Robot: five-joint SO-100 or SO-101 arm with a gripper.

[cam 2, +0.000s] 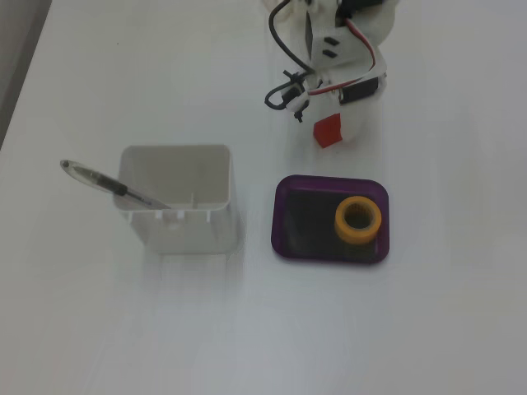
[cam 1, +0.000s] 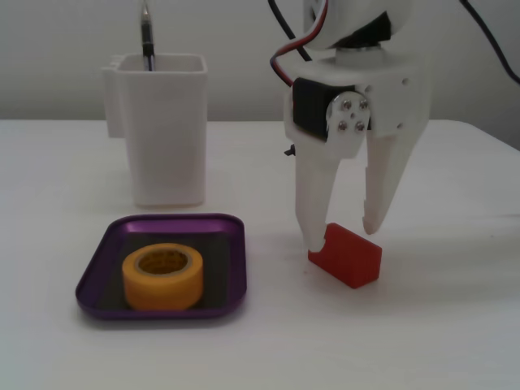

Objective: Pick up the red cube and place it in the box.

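On the white worktop, in a fixed view from the left, the pen holder stands just behind the box, which holds a yellow tape roll. To the right of the box the arm points straight down, its pincer spread open astride the red cube, one fingertip touching the cube's left end. No writing is legible on anything.

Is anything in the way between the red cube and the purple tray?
Bare table separates the red cube from the box. A yellow tape roll already sits inside, taking part of the floor. The claw straddles the cube.
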